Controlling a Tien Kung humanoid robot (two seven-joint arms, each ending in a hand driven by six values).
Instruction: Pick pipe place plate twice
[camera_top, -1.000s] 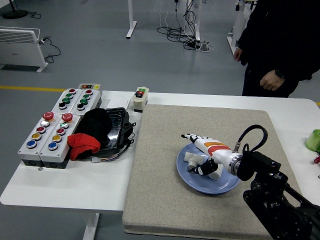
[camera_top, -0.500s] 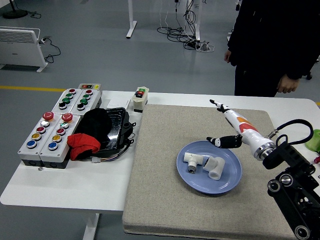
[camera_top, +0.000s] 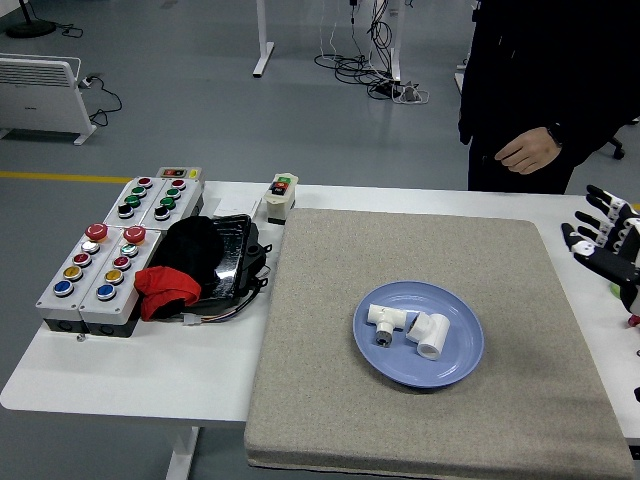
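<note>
Resting on your blue plate (camera_top: 460, 362): two white pipe fittings (camera_top: 405, 331), side by side on the grey mat (camera_top: 330, 400). Your right hand (camera_top: 608, 245), fingers spread and empty, hangs well apart at the table's right edge.

My right hand (camera_top: 605, 245) shows at the frame's right edge: black segmented fingers (camera_top: 597, 193), white at the joints. The rest of my arm is out of view. Markings cannot be made out.
</note>
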